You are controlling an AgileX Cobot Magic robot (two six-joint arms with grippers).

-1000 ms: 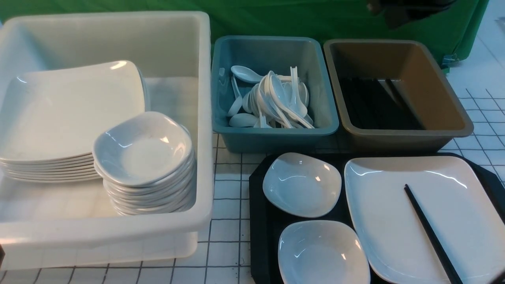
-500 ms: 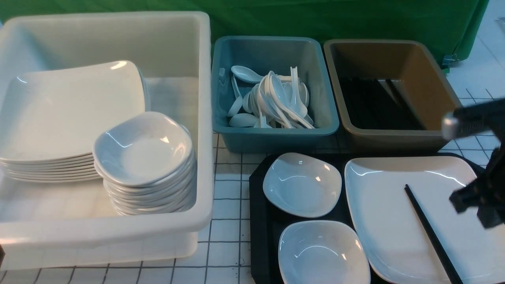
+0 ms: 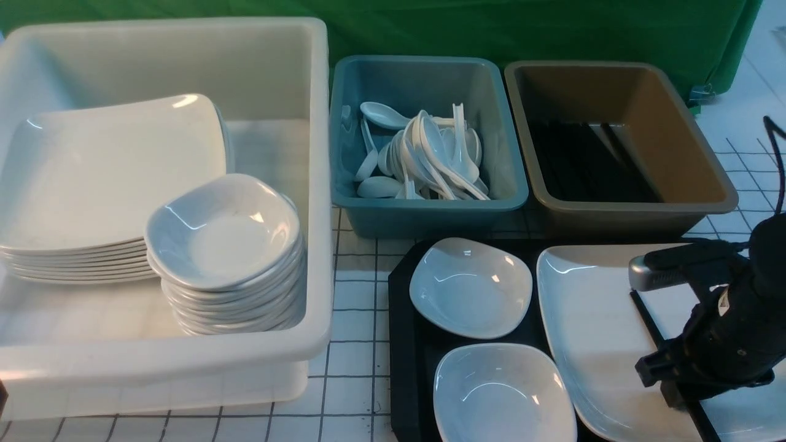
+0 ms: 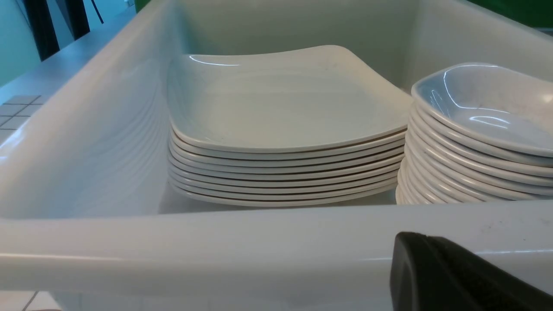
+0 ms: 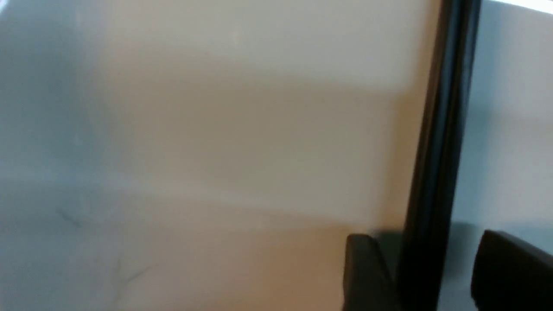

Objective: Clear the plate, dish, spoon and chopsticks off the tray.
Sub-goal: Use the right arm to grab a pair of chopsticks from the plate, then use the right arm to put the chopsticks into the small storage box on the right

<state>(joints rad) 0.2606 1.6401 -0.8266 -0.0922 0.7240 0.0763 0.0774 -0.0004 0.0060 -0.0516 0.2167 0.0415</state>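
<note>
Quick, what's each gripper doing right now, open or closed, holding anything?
Left gripper: shut, nothing seen in it, near the white bin.
Right gripper: open, jaws straddling the chopsticks on the plate, not yet clamped.

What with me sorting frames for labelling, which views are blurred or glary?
Right wrist view: out of focus, the chopsticks a dark smear across the plate. Front view: sharp, glare streaks on glossy dishes. Left wrist view: sharp, highlights on stacked plates.
</note>
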